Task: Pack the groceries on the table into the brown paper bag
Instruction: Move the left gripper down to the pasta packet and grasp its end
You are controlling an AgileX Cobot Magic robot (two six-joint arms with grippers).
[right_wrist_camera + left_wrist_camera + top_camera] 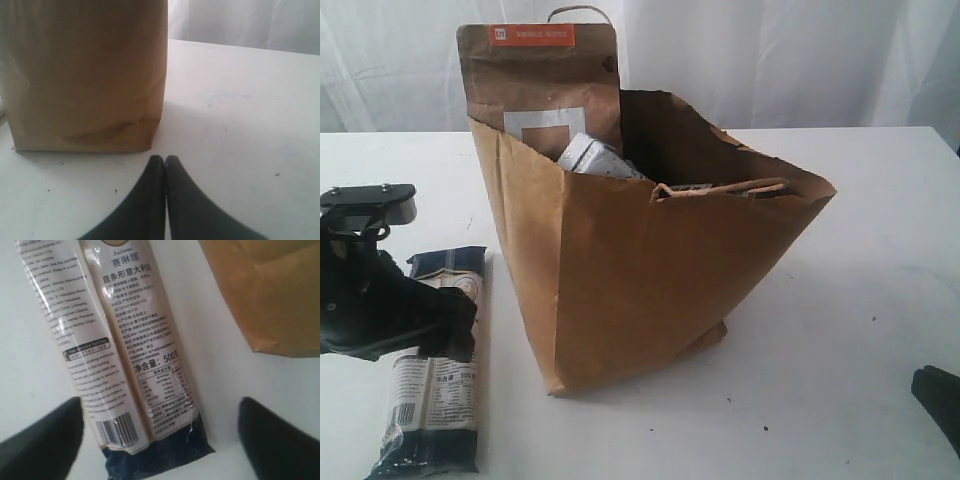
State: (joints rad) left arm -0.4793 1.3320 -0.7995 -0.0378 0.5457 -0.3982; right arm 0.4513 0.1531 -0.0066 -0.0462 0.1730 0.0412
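The noodle packet lies flat on the table, just left of the bag. The left tool is spread wide over the packet's dark end, one finger on each side, gripping nothing. The right tool is squeezed tight on nothing, right of the bag. The bag stands open. Inside it a white-blue packet shows, and the pouch sticks up at the bag's back left.

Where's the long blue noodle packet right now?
The noodle packet lies flat on the table at the exterior view's lower left, just left of the brown paper bag, with the open left gripper straddling it.
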